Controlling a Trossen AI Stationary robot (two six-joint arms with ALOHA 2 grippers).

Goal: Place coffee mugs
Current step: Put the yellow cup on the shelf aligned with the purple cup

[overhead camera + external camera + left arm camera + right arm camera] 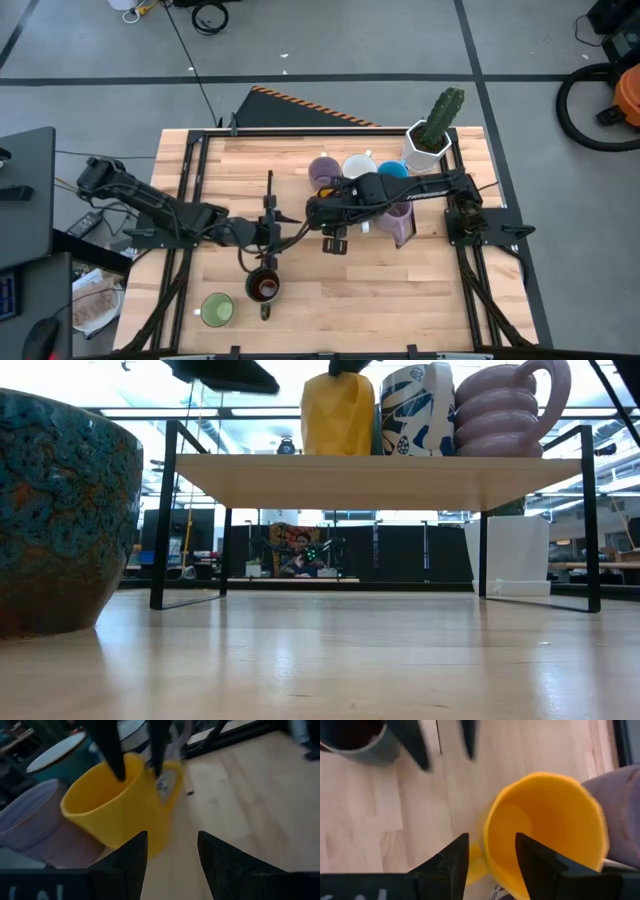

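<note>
The table point(420, 290) is a flat butcher-block top of pale wood strips. Across it stands a shelf point(380, 480): a light wooden board on thin black square-section metal legs.

Both dark arms reach in toward the middle of the table, the left from the left side and the right from the right side.

A white hexagonal planter point(426, 150) with a green cactus stands at the far right corner of the table.

The yellow mug point(120, 805) is glossy ceramic with faceted walls, and it stands upright on the shelf board. Beside it are a white mug with a blue pattern point(415, 410) and a lavender mug point(505, 408) with stacked rounded ribs.

The right gripper point(490, 865) sits over the yellow mug's rim next to the handle. One dark finger is inside the cup and one is outside. The jaws are apart and do not pinch the wall.

The left gripper point(170, 865) hangs just beside the yellow mug. Its jaws are spread with nothing between them.

A dark brown mug point(263, 288) with a mottled glaze and a green mug point(217, 310) stand near the front edge of the table, well apart from the shelf group.
</note>
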